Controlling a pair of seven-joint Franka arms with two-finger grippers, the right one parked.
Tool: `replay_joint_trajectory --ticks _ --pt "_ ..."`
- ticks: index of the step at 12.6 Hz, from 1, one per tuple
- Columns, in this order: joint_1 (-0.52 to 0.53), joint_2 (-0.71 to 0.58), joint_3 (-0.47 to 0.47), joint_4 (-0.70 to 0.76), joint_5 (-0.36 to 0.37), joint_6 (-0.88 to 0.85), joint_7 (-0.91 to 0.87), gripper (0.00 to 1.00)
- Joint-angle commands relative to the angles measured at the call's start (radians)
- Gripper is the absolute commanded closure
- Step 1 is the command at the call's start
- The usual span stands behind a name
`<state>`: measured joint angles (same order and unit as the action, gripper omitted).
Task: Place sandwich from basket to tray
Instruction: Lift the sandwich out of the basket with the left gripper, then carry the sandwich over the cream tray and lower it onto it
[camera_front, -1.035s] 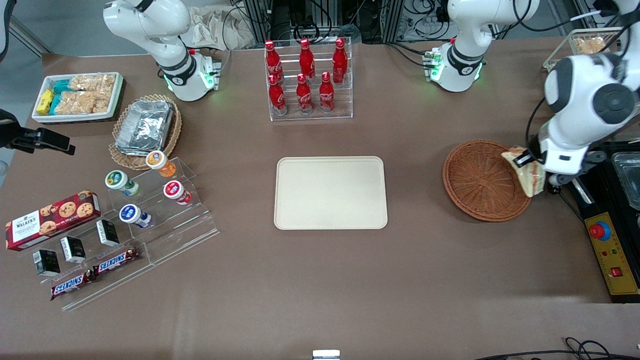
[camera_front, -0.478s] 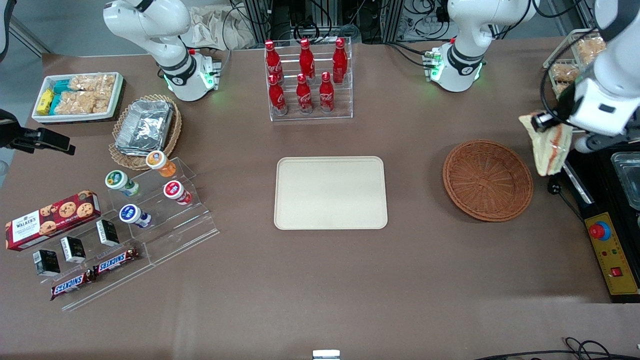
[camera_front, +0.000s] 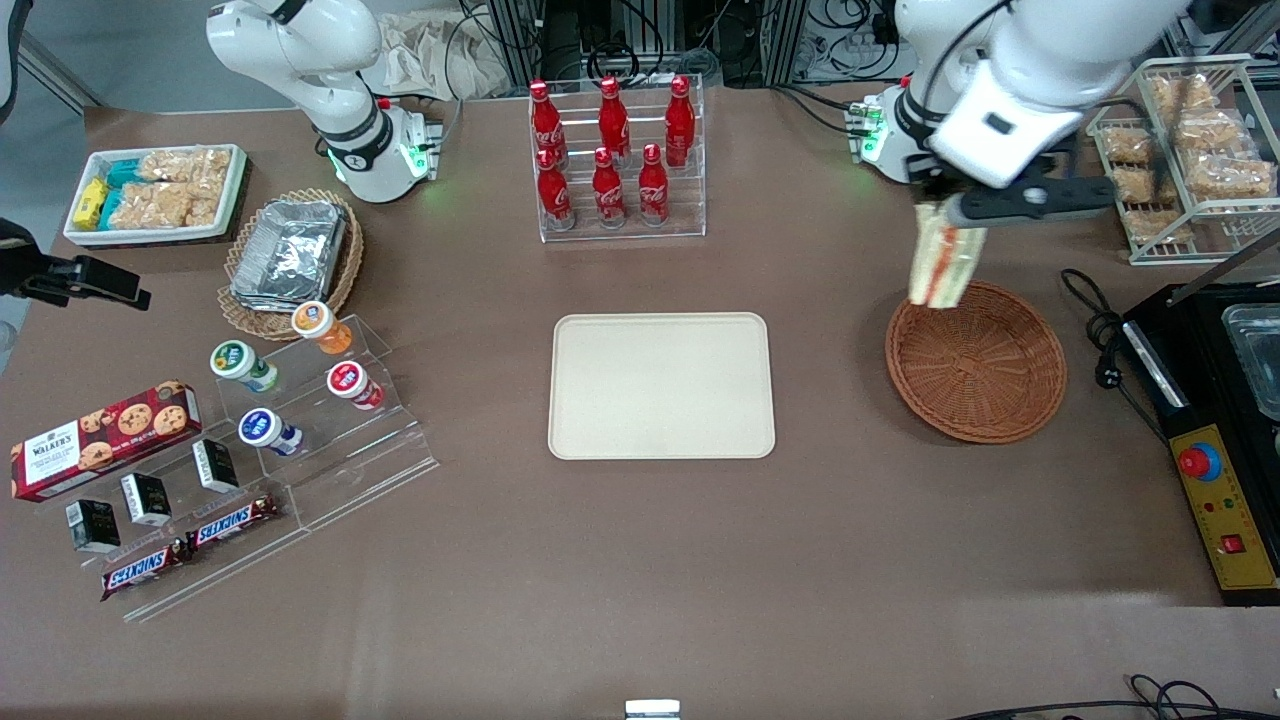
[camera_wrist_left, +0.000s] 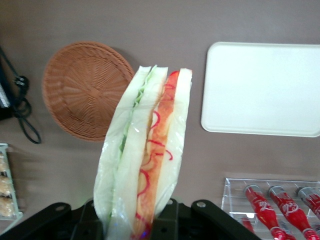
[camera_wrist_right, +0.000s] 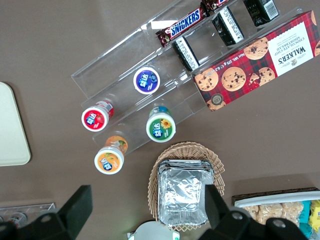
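Your gripper (camera_front: 945, 215) is clamped on the sandwich (camera_front: 940, 263), which hangs above the empty basket (camera_front: 975, 360) near the desk's working-arm edge, so it clears the rim for carrying to the tray (camera_front: 661, 385).

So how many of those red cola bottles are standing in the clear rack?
6 bottles in the clear rack: three in the row farther from the front camera, three in the nearer row. None seem hidden.

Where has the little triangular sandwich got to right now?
The triangular white-bread sandwich hangs in the left arm's gripper, in the air above the round reddish-brown wicker basket's rim farthest from the front camera.
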<state>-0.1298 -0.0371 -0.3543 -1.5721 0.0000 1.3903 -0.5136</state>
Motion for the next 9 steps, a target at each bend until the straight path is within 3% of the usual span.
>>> replay_joint_trajectory --ticks 1,3,9 --pt "0.006 0.121 -0.112 0.031 0.012 0.096 -0.149 1.00" --pt "0.004 0.199 -0.152 0.024 0.035 0.177 -0.210 1.00" --pt "-0.063 0.367 -0.155 -0.109 0.172 0.485 -0.302 1.00"
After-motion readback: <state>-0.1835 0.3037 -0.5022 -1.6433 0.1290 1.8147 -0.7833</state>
